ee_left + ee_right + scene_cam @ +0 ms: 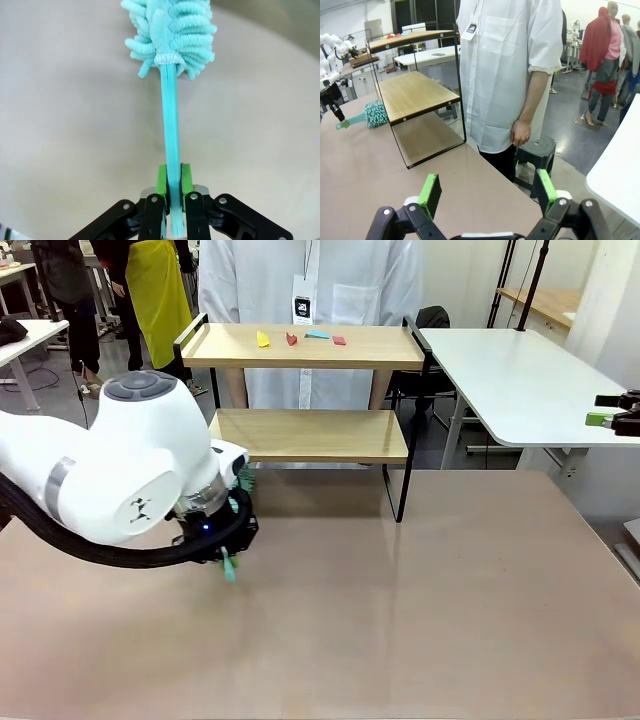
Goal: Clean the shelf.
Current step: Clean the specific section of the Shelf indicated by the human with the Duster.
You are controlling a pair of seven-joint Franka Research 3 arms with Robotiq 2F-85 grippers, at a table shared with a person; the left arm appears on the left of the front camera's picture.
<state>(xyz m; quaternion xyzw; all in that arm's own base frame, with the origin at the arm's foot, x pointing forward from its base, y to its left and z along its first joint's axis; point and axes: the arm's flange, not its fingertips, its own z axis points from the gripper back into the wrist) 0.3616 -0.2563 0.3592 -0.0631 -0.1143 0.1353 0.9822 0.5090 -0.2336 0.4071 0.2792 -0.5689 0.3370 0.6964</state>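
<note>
open lab room, with a wide beige tabletop [420,620] across the near ground, a white table [510,380] off to the far right and a person [310,280] in a white shirt standing just behind the far edge. at that far edge, middle-left, the shelf [300,435]: two light wooden boards in a thin black frame, raised rails at both ends. lower board bare; upper board littered near its middle with a yellow scrap [263,339], a red scrap [291,339], a blue scrap [318,335] and a pink scrap [339,340]. at the near left, just in front of the shelf's left end, the left gripper [173,180], fingers clamped tight on the thin handle of a fluffy teal duster [170,35]. duster head low over the tabletop; touching it or not, hard to tell. at the far right, well apart from the shelf, the right gripper [487,191], fingers spread wide, holding nothing.

probably the carry toward the shelf, sweeping not yet begun. to do it well: lift the duster head above the upper board's left rail, lay the fluff flat on the wood, then sweep along the board in one direction, gathering the scraps rather than scattering them. keep the handle clear of the black rails, and mind the person when pushing anything over the far edge.
</note>
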